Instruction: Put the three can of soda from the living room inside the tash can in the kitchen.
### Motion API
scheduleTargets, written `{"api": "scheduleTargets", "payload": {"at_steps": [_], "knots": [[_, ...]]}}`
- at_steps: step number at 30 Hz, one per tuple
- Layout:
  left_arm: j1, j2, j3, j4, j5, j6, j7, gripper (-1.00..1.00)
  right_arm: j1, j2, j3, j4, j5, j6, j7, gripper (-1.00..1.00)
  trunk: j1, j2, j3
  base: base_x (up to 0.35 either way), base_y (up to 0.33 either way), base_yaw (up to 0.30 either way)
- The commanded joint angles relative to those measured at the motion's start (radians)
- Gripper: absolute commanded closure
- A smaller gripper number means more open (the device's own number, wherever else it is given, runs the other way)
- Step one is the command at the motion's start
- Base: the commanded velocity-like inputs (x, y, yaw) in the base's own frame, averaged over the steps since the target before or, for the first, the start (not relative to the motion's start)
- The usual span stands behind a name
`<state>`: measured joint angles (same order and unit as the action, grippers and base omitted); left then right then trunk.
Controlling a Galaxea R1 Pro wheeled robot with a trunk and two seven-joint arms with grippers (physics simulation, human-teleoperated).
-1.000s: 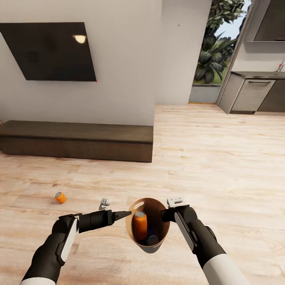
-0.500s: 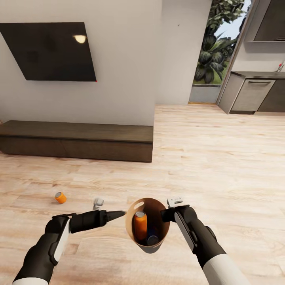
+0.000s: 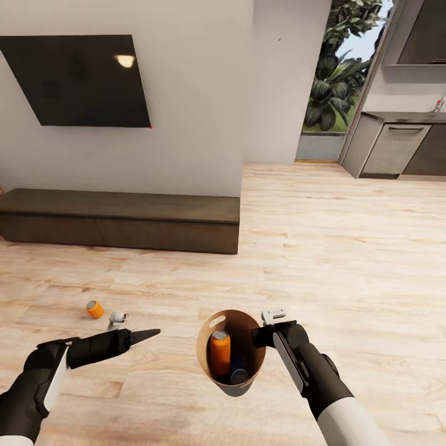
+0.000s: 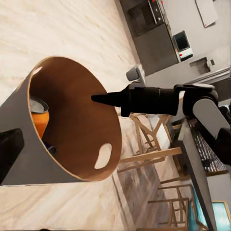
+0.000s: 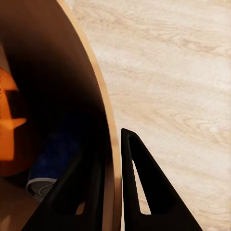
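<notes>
My right gripper (image 3: 257, 337) is shut on the rim of the trash can (image 3: 230, 381), one finger inside and one outside (image 5: 109, 144), holding it above the floor. The bin is dark grey outside and brown inside. One orange can of soda (image 3: 220, 352) stands inside it. A second can (image 3: 239, 375) lies at the bottom with its dark top showing. The third can (image 3: 95, 309) lies on the wood floor at the left. My left gripper (image 3: 148, 334) points right, apart from the bin and close to the floor can, with nothing in it.
A long low dark-brown cabinet (image 3: 124, 217) runs along the white wall under a black television (image 3: 77, 80). At the back right stands the grey kitchen counter (image 3: 396, 142), beside a window with plants (image 3: 334, 80). Open wood floor lies between.
My left arm has drawn back to the left, away from the bin's rim and nearer the can on the floor. The bin and my right arm have stayed put.
</notes>
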<state>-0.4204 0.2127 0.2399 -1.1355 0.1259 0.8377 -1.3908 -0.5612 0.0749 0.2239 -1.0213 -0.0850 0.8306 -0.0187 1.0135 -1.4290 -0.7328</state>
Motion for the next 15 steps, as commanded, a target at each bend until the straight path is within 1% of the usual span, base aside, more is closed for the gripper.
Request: {"api": "scheduleTargets", "payload": {"at_steps": [1,2,5,7,9,10,12,13,14,15], "knots": [[0.000,0.007,0.002,0.007,0.000,-0.003,0.000,-1.00,0.000,0.000,0.000,0.000,-0.016,-0.001,0.005,1.00,0.000,0.000,0.000,0.000,0.000,0.000],[0.000,0.021,0.003,0.022,0.000,-0.014,0.000,-1.00,0.000,0.000,0.000,0.000,-0.016,-0.001,0.005,1.00,0.000,0.000,0.000,0.000,0.000,0.000],[0.000,0.039,0.006,0.063,-0.001,-0.044,0.003,-1.00,0.000,0.000,0.000,0.000,-0.016,-0.001,0.005,1.00,0.000,0.000,0.000,0.000,0.000,0.000],[0.000,0.043,0.006,0.086,-0.001,-0.062,0.005,-1.00,0.000,0.000,0.000,0.000,-0.016,-0.001,0.005,1.00,0.000,0.000,0.000,0.000,0.000,0.000],[0.000,0.047,0.007,0.125,-0.002,-0.097,0.009,-1.00,0.000,0.000,0.000,0.000,-0.016,-0.001,0.005,1.00,0.000,0.000,0.000,0.000,0.000,0.000],[0.000,0.048,0.007,0.152,-0.003,-0.124,0.018,-1.00,0.000,0.000,0.000,-0.001,-0.016,-0.001,0.005,1.00,0.000,0.000,0.000,0.000,0.000,0.000],[0.000,0.049,0.007,0.179,-0.003,-0.151,0.037,-1.00,0.000,0.000,0.000,-0.001,-0.016,-0.001,0.005,1.00,0.000,0.000,0.000,0.000,0.000,0.000],[0.000,0.050,0.007,0.206,-0.004,-0.177,0.069,-1.00,0.000,0.000,0.000,-0.001,-0.016,-0.001,0.005,1.00,0.000,0.000,0.000,0.000,0.000,0.000],[0.000,0.051,0.006,0.249,-0.003,-0.219,0.129,-1.00,0.000,0.000,0.000,-0.002,-0.016,-0.001,0.005,1.00,0.000,0.000,0.000,0.000,0.000,0.000],[0.000,0.051,0.006,0.278,-0.003,-0.252,0.174,-1.00,0.000,0.000,0.000,-0.003,-0.016,-0.001,0.005,1.00,0.000,0.000,0.000,0.000,0.000,0.000]]}}
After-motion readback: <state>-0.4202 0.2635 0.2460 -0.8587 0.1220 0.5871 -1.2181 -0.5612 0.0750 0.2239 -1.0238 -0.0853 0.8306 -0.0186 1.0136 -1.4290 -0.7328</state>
